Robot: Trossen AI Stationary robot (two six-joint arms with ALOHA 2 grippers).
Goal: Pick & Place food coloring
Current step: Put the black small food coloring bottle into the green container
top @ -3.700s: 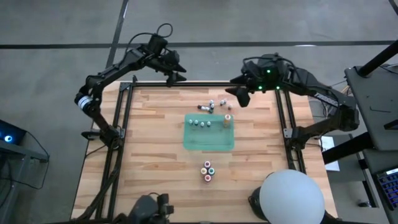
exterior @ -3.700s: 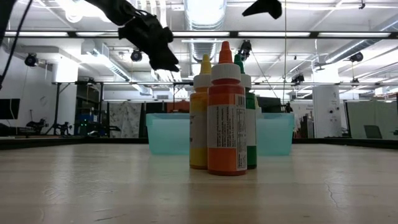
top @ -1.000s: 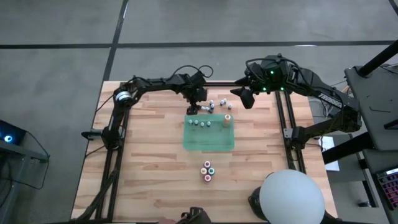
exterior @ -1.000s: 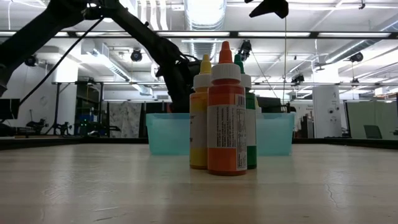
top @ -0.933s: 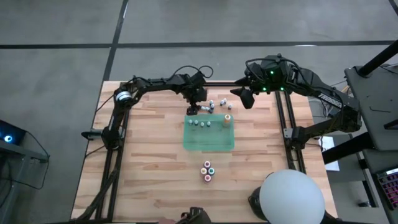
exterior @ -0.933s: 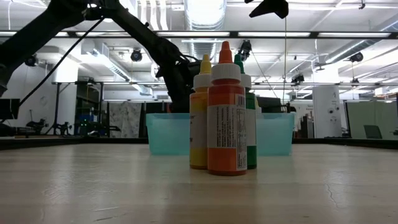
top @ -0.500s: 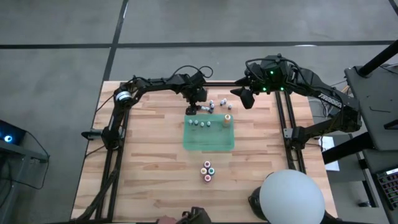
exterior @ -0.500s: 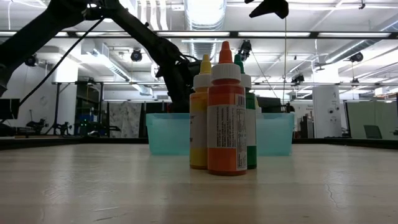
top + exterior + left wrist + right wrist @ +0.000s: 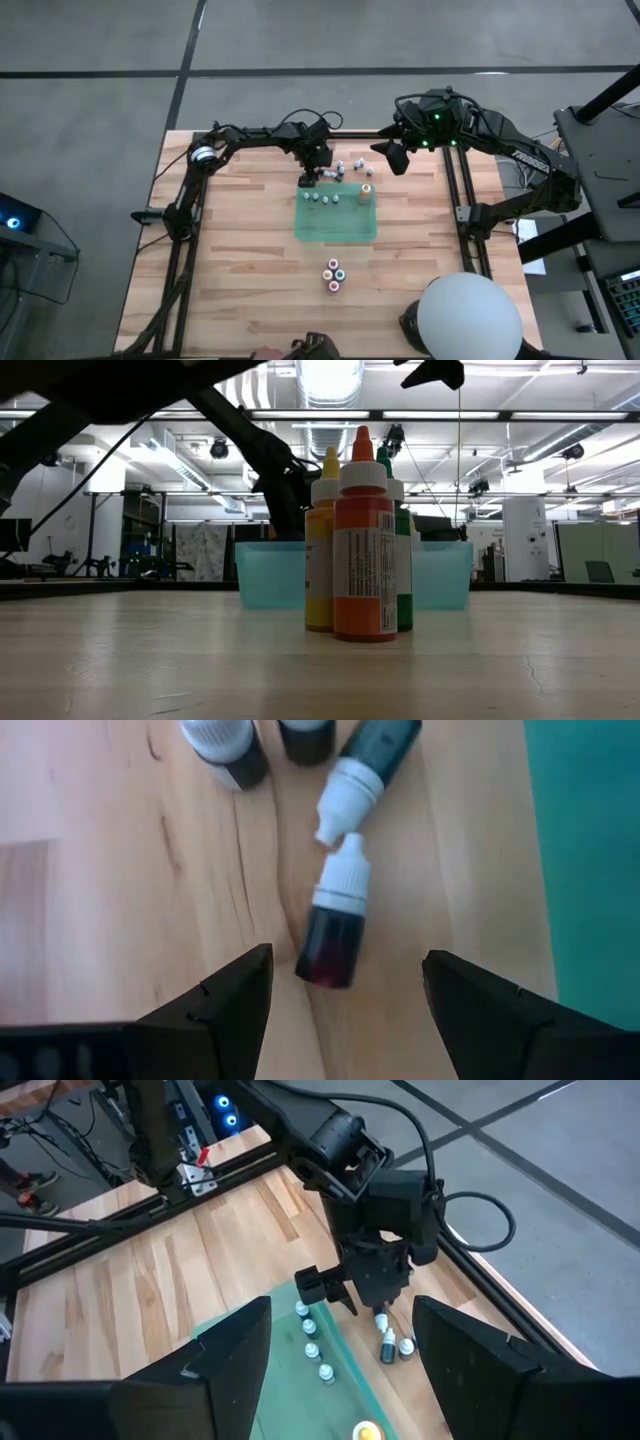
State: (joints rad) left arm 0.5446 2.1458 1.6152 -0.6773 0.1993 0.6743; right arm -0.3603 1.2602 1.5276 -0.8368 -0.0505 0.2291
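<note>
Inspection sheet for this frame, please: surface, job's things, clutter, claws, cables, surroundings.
Surface: wooden table, green bin at centre.
Job's things: a dark-red bottle lying on the wood beside the bin; more tiny bottles past the bin's far edge; four bottles and an orange-topped one in the bin; a bottle cluster nearer the front.
Clutter: nothing seen.
Claws: left claw open, low over the dark-red bottle; right claw open, raised, empty.
Cables: looped on the left arm.
Surroundings: white round object; grey floor.
</note>
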